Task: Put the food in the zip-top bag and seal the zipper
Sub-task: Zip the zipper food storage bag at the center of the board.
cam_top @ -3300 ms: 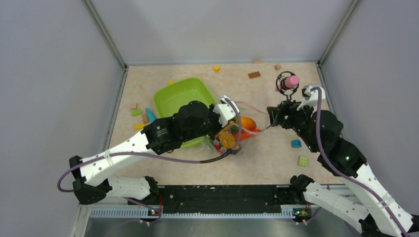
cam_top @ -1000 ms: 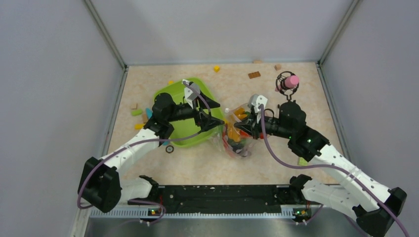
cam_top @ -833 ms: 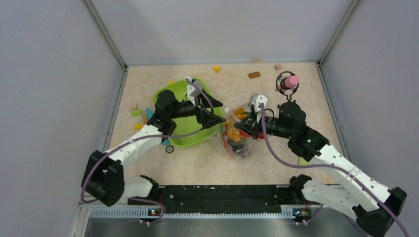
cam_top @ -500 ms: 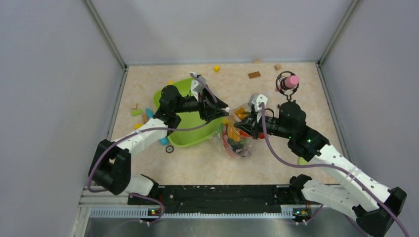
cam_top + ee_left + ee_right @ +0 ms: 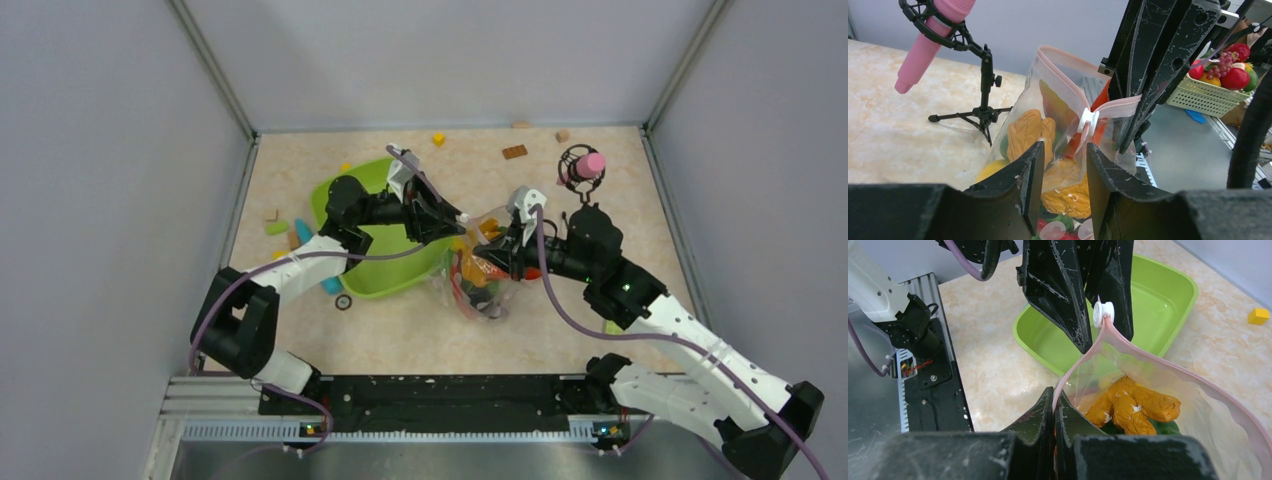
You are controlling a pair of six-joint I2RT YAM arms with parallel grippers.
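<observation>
Zip-top bag (image 5: 482,285) stood beside green tray (image 5: 1158,300), food (image 5: 1133,407) inside, mouth unsealed. Zipper (image 5: 1060,72) clamped by right pincer (image 5: 1054,397) as anchor. White slider (image 5: 1088,120) flanked by left pincer (image 5: 1064,150), presumably for dragging; grip indeterminable.

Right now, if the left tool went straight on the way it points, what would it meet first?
Probably the white slider on the zipper, just ahead of the left tool, though depth is hard to judge.

Zipper (image 5: 1118,106) is pink, its slider (image 5: 1088,120) white, tray (image 5: 1158,292) lime-green.
</observation>
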